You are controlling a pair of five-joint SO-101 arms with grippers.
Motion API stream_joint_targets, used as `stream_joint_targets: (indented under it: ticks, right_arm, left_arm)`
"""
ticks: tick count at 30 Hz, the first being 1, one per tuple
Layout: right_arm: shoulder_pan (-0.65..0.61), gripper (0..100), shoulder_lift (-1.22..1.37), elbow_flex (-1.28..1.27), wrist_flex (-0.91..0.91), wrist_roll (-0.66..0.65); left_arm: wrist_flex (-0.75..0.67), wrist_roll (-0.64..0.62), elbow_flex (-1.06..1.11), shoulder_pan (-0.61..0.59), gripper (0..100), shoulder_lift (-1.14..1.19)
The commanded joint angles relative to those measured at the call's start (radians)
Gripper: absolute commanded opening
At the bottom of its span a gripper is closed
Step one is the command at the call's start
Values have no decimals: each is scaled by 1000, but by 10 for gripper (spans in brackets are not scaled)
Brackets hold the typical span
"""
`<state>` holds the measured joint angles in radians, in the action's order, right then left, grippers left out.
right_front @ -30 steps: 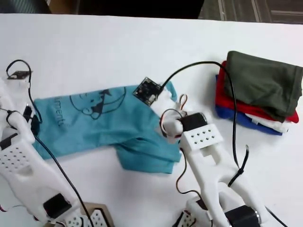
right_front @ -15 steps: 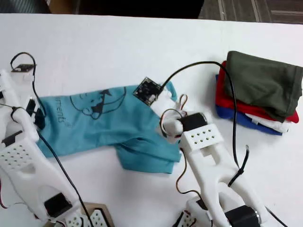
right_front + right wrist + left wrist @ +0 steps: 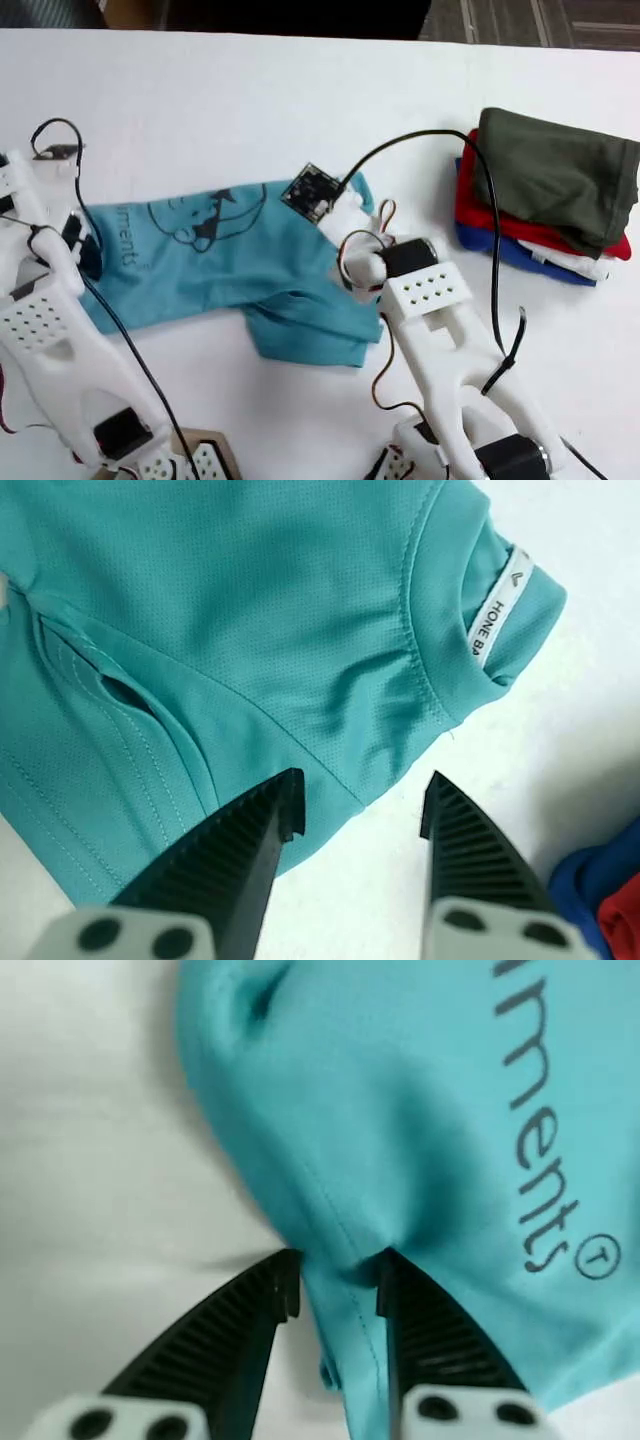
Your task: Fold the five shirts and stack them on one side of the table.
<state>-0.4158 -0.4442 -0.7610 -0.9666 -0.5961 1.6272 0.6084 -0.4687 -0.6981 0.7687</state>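
A teal shirt (image 3: 230,255) with a dark print lies spread and partly bunched across the table's middle. My left gripper (image 3: 335,1275) is shut on its hem at the left end, and the cloth (image 3: 420,1110) puckers between the black fingers. In the high view that gripper (image 3: 82,252) sits at the shirt's left edge. My right gripper (image 3: 360,805) stands open just over the shirt (image 3: 250,600) near the collar and label, at the shirt's right end (image 3: 340,210). Nothing is between its fingers.
A stack of folded shirts (image 3: 550,190), green on top of red, white and blue, sits at the right side of the white table (image 3: 200,100). Its blue and red edge (image 3: 600,900) lies close to the right gripper. Black cables loop over both arms.
The left arm has shifted a little to the right and toward the far side, drawing the shirt's left edge inward with it. The right arm has stayed still.
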Motion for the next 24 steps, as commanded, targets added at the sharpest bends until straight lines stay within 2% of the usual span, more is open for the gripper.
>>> stream_joint_targets:
  ticks: [1, 3, 7, 14, 24]
  right_arm:
    - [4, 197, 1, 6, 15, 9]
    - [4, 197, 1, 6, 15, 9]
    - [4, 197, 1, 6, 15, 9]
    - [4, 197, 1, 6, 15, 9]
    - [4, 197, 1, 6, 15, 9]
  left_arm:
    - [-28, -6, -4, 2, 154, 9]
    - [-28, -6, -4, 6, 135, 8]
    - [-15, -6, -47, 18, 23, -17]
    - [98, -5, -163, 60, 30, -51]
    - [153, -8, -280, 72, 33, -52]
